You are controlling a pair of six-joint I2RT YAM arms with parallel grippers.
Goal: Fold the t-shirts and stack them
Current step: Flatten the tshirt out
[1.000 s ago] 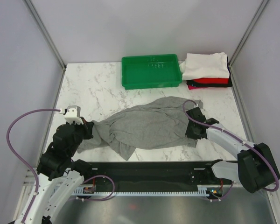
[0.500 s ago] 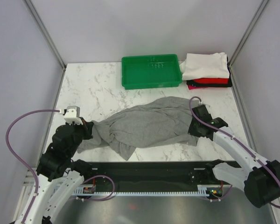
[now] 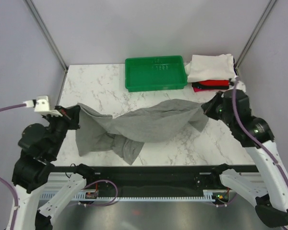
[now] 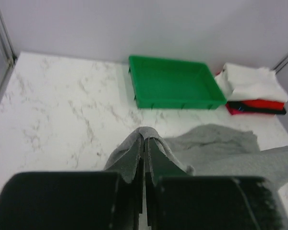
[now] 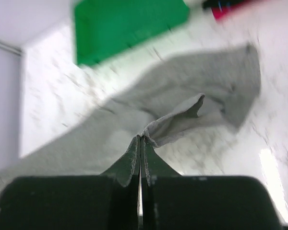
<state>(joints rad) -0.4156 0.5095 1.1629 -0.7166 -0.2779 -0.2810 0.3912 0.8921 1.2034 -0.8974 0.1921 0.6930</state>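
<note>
The large heather-grey t-shirt [image 3: 144, 125] is held up at its two ends by my grippers with its middle still on the marble table [image 3: 101, 91], its lower folds drooping toward the near edge. My left gripper [image 3: 77, 116] is shut on the shirt's left edge, cloth draped over its tips [image 4: 147, 136]. My right gripper [image 3: 206, 108] is shut on the shirt's right edge, a fold pinched at its tips [image 5: 140, 139]. The grey shirt [image 5: 192, 91] spreads out below in the blurred right wrist view. Folded white [image 3: 210, 67], red [image 3: 216, 83] and black t-shirts lie stacked at the back right corner.
A green plastic tray [image 3: 156, 73] stands at the back centre, beside the folded stack [image 4: 252, 86]. Grey walls with metal posts close in the table on three sides. A black rail runs along the near edge [image 3: 149, 175].
Both arms have risen and pulled apart, lifting the grey shirt's two ends off the table. The right gripper closed on the shirt's right edge.
</note>
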